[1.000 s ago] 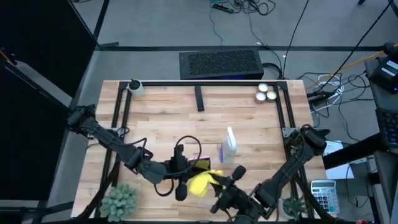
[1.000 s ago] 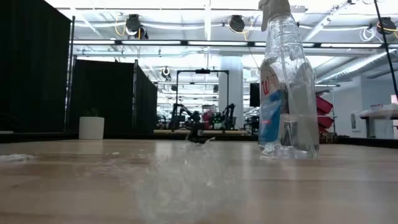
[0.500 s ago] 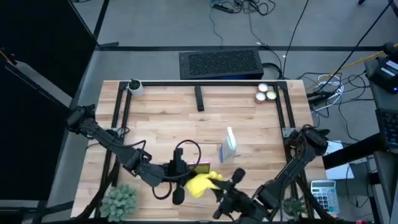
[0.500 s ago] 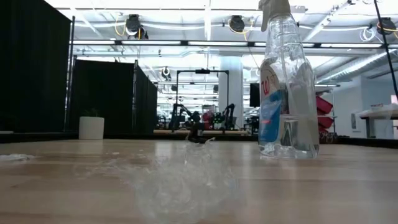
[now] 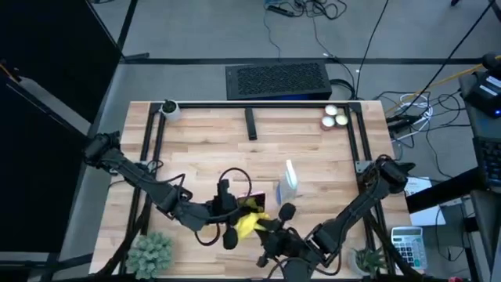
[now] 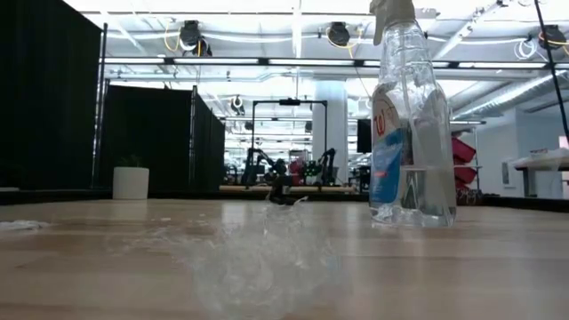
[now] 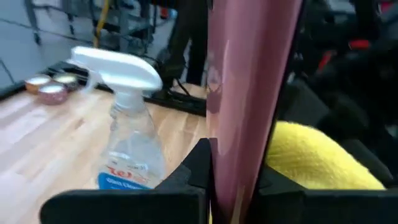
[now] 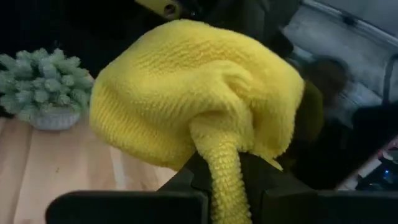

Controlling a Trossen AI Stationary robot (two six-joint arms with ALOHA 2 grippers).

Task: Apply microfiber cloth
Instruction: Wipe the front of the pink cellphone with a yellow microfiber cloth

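My right gripper pinches the bunched yellow microfiber cloth near the table's front edge, pressed against the phone that my left gripper clamps upright (its glossy face reflecting pink). The spray bottle stands just beside. If I rub too hard, the phone could slip or twist from the left fingers.

yellow microfiber cloth, bunched, held aloft
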